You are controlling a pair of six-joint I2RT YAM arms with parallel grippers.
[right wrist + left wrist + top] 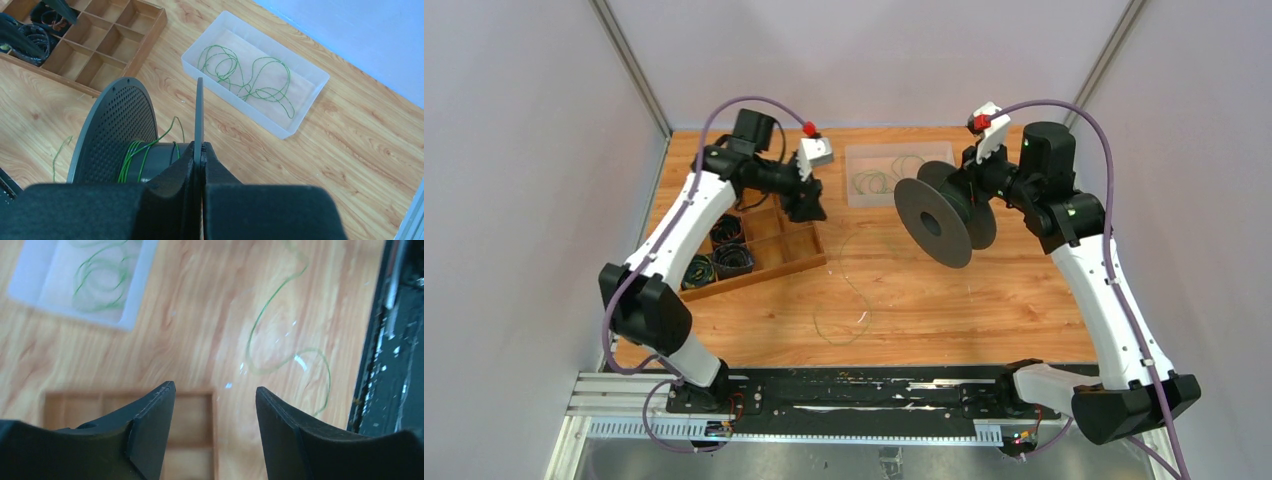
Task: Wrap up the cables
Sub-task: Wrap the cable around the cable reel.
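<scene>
Right wrist: right gripper [201,149] hides lower half of the spool [112,125]

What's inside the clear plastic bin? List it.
Loose loops of thin green cable lie on the floor of the bin. Nothing else shows inside; it is open-topped, so nothing is covered.

Wooden worktop [984,300], light grain, level. Directly on it: a divided wooden tray [799,262] at the left side, set at an angle; a clear plastic bin [856,190] at the far middle; one loose green cable [251,332] lying in open loops on bare wood, apart from both. A black rail [854,392] borders the near edge.
</scene>
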